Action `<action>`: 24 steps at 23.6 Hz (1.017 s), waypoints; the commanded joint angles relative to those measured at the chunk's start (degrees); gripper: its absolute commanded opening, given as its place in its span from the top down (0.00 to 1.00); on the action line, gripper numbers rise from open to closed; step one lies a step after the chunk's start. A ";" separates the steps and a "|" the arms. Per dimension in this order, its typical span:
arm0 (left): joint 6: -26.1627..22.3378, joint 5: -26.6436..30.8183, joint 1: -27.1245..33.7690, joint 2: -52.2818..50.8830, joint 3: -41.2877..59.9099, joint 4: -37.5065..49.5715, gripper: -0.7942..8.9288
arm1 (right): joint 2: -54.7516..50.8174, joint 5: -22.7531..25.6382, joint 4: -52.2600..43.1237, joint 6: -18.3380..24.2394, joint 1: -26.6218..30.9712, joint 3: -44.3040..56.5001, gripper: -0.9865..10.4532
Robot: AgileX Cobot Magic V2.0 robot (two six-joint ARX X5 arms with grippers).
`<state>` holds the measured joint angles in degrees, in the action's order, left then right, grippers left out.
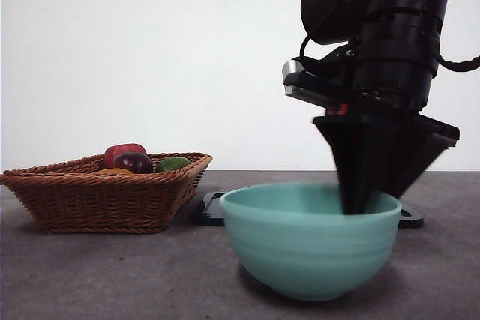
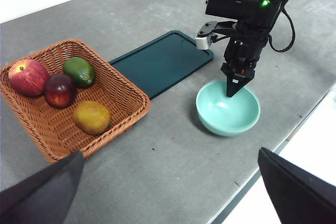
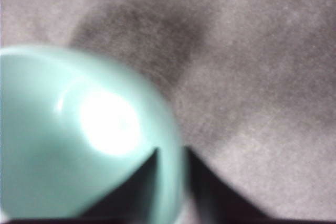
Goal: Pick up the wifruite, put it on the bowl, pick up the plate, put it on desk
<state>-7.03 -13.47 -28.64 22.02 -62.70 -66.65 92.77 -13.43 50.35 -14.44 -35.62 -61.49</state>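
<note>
The orange-brown wifruite point(image 2: 92, 117) lies in a wicker basket point(image 2: 123, 95), only its top point(image 1: 112, 171) showing over the rim in the front view. The mint-green bowl point(image 1: 311, 249) point(image 2: 228, 114) rests on the desk point(image 2: 173, 166), just in front of the black plate point(image 2: 157, 64). My right gripper point(image 1: 360, 204) point(image 2: 232, 90) point(image 3: 170, 153) reaches down onto the bowl's rim point(image 3: 170, 182), one jaw inside and one outside, shut on it. High above the desk's near side, my left gripper point(image 2: 168, 192) is open and holds nothing.
The basket point(image 1: 97, 200) also holds a red apple point(image 2: 27, 76), a dark red-purple fruit point(image 2: 59, 90) and a green fruit point(image 2: 80, 71). The desk's edge point(image 2: 273, 153) runs close beside the bowl. The plate point(image 1: 211, 211) peeks out behind the bowl.
</note>
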 commanded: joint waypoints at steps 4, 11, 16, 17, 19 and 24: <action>-0.87 -0.09 -0.24 -0.02 -0.57 0.68 0.37 | 0.83 -0.02 0.55 -0.15 -0.37 -0.57 0.48; -0.85 -0.09 -0.24 -0.02 -0.59 0.68 0.37 | -12.55 3.41 7.26 -0.35 -0.15 -2.71 0.42; -0.85 -0.09 -0.24 -0.02 -0.59 0.72 0.37 | -29.81 4.48 13.90 -0.11 -0.61 -2.71 0.38; -0.85 -0.09 -0.24 -0.02 -0.57 0.70 0.37 | -33.92 4.48 15.06 -0.11 -0.70 -2.71 0.38; -0.85 -0.09 -0.24 -0.02 -0.59 0.70 0.37 | -40.96 4.46 16.48 -0.11 -0.70 -2.71 0.38; -0.81 -0.09 -0.24 -0.02 -0.57 0.72 0.37 | -52.68 4.44 17.00 -0.17 -0.70 -2.71 0.38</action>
<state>-7.03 -13.45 -28.64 22.02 -62.70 -66.65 41.01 -8.99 67.48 -14.55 -35.86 -63.26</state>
